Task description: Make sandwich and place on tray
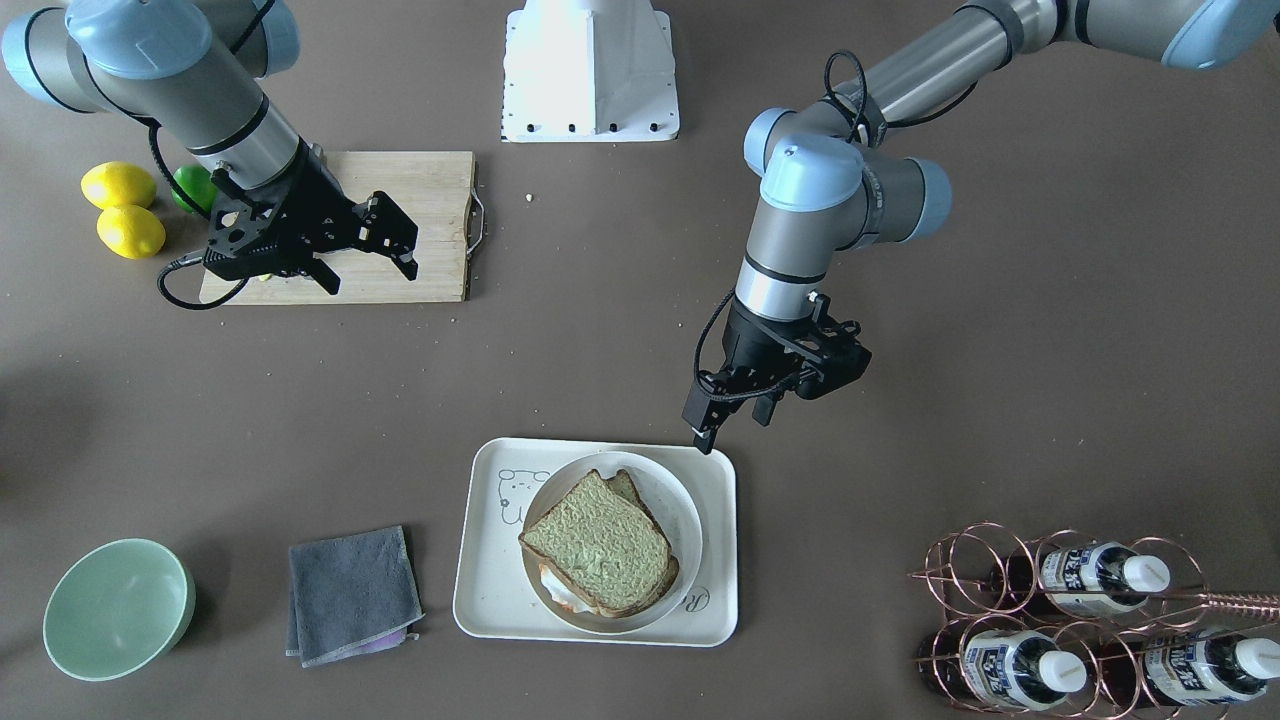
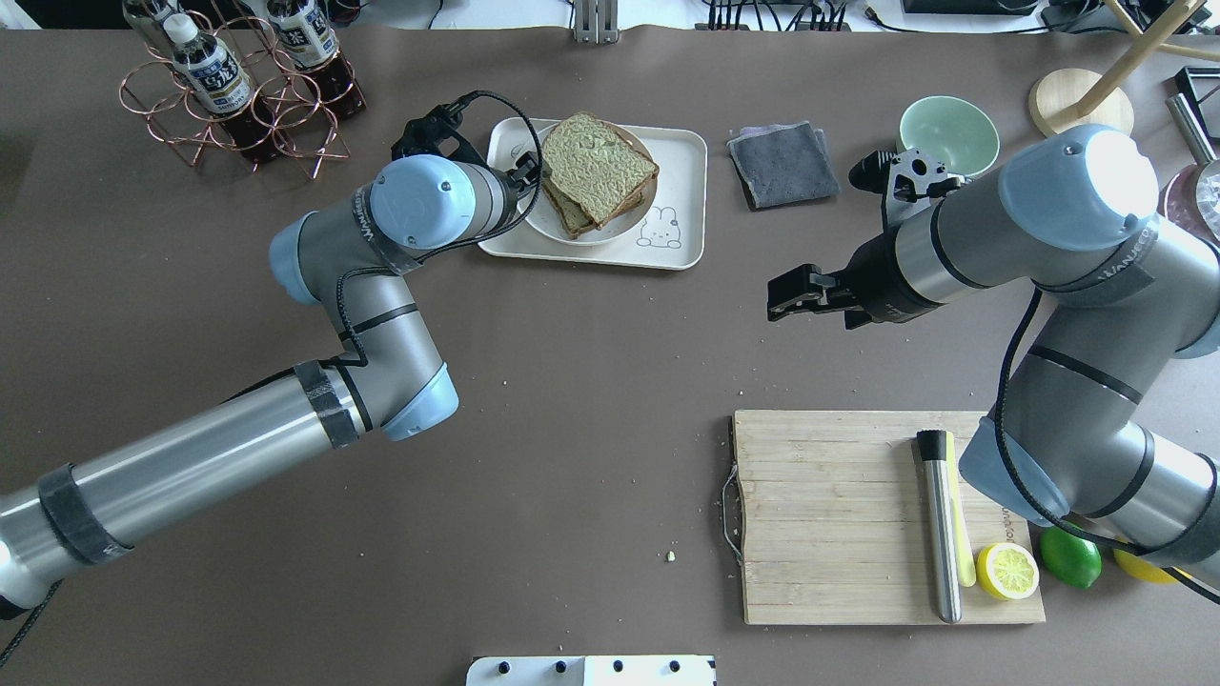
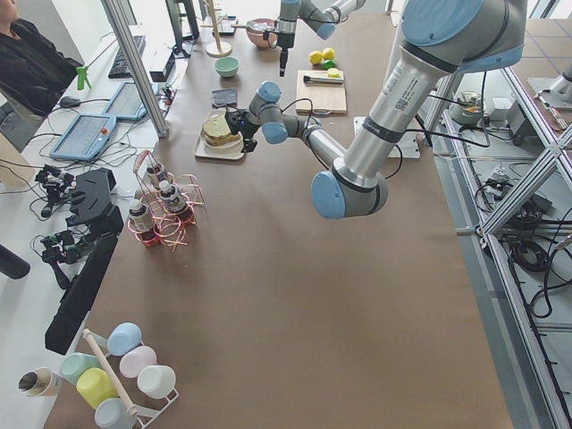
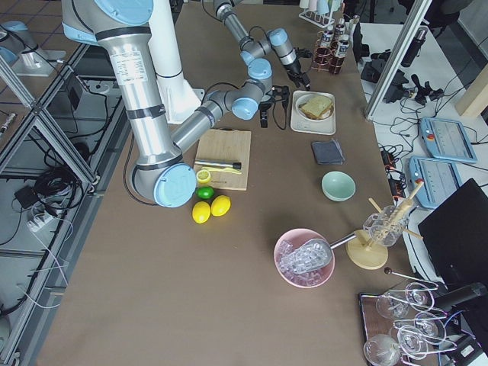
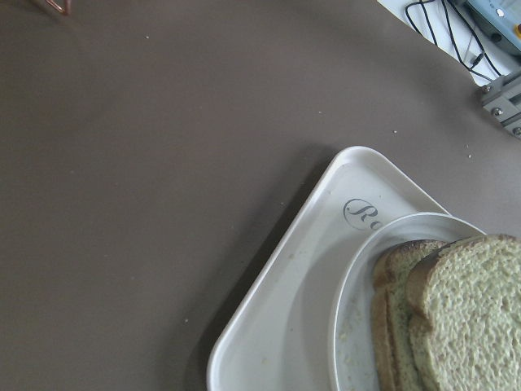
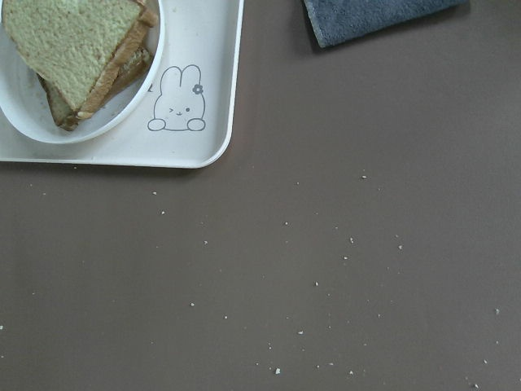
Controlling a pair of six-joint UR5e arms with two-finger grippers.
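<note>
The sandwich point(image 1: 600, 545), two bread slices with a bit of white egg point(image 1: 558, 592) showing at the edge, lies on a round white plate point(image 1: 683, 512) that stands on the cream tray point(image 1: 490, 590). My left gripper point(image 1: 735, 428) hovers open and empty just off the tray's corner on the robot's side. Its wrist view shows the tray corner point(image 5: 285, 326) and the sandwich point(image 5: 464, 309). My right gripper point(image 1: 368, 275) is open and empty, held above the table between the tray and the wooden board. Its wrist view shows the tray point(image 6: 203, 49) and the sandwich point(image 6: 73, 41).
A wooden cutting board point(image 2: 829, 514) carries a steel tool point(image 2: 942, 534) and a lemon half point(image 2: 1006, 570); a lime point(image 2: 1069, 556) lies beside it. A grey cloth point(image 2: 782, 162) and a green bowl point(image 2: 948, 133) lie right of the tray. A copper bottle rack point(image 2: 238, 95) stands to its left.
</note>
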